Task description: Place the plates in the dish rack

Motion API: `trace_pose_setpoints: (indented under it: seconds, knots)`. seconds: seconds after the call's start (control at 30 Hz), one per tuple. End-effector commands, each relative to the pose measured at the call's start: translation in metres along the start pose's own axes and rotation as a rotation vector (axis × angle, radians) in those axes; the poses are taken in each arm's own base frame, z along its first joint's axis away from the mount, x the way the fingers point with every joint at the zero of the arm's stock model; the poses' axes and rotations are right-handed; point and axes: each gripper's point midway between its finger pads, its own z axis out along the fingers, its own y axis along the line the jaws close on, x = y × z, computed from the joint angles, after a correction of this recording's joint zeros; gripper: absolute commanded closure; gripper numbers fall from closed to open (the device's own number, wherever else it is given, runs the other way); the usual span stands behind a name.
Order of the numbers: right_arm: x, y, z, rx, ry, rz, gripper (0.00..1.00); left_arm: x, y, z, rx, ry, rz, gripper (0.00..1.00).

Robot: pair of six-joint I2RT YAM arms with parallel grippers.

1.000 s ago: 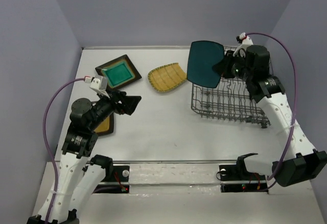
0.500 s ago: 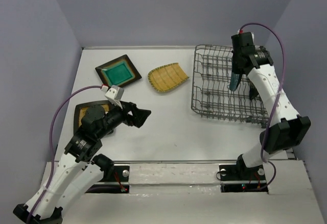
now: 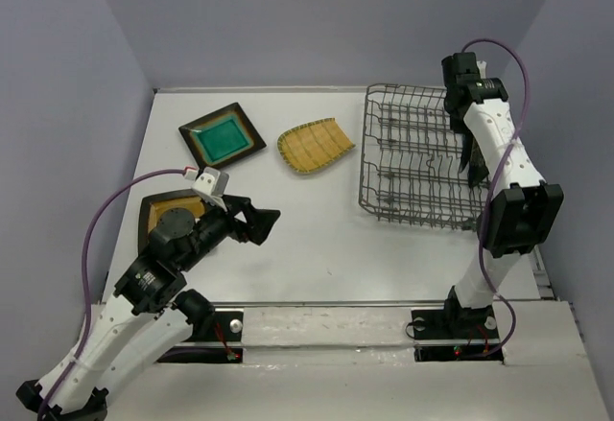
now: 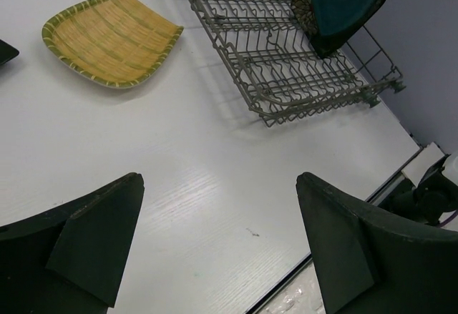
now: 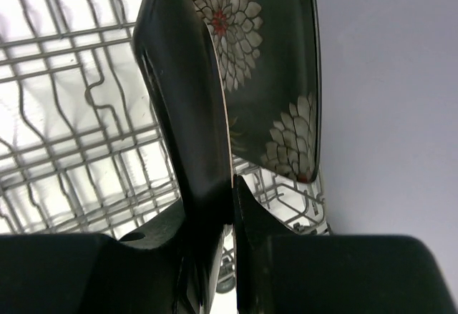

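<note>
Plates: 5 in all, 3 lying flat on the tabletop (image 3: pixel 317 229) and 2 standing on edge in the rack.
Flat plates: the dark-rimmed plate with a teal centre (image 3: pixel 223 136) at the far left, the yellow ribbed plate (image 3: pixel 314 144) just beside it, and the dark-rimmed plate with a mustard centre (image 3: pixel 153 218) nearer, partly under the left arm.
Dish rack (image 3: pixel 413 167): 1, grey wire, on the right of the tabletop.
Racked plates: the plain teal plate (image 4: pixel 342 3) and the black floral plate (image 5: pixel 265 78), side by side in the rack's right-hand part.
Tools: 2.
Left tool (image 4: pixel 222 242): spread wide, holding nothing, over bare tabletop, well apart from the rack.
Right tool (image 5: pixel 215 214): down at the rack; its fingers (image 5: pixel 322 271) seem clenched on the plain teal plate's rim, which runs between them.
Floral plate and right tool: just beside, outside the grip.
</note>
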Motion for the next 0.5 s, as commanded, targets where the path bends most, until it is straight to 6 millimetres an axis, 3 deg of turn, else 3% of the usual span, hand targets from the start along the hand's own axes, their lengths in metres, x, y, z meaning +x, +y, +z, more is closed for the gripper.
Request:
trace_pose_setpoints:
  seconds: [0.0,0.17,0.47]
  knots:
    - [-0.035,-0.020,0.000,0.042,-0.087,0.050,0.93,-0.020,-0.002,-0.004,-0.012,-0.070,0.017,0.01]
    - [-0.036,-0.013,0.007,0.010,-0.075,0.041,0.93,-0.019,-0.003,-0.004,-0.007,-0.068,0.020,0.01]
    - [-0.016,0.009,0.033,-0.061,0.009,-0.014,0.93,-0.020,-0.004,-0.005,-0.007,-0.070,0.022,0.01]
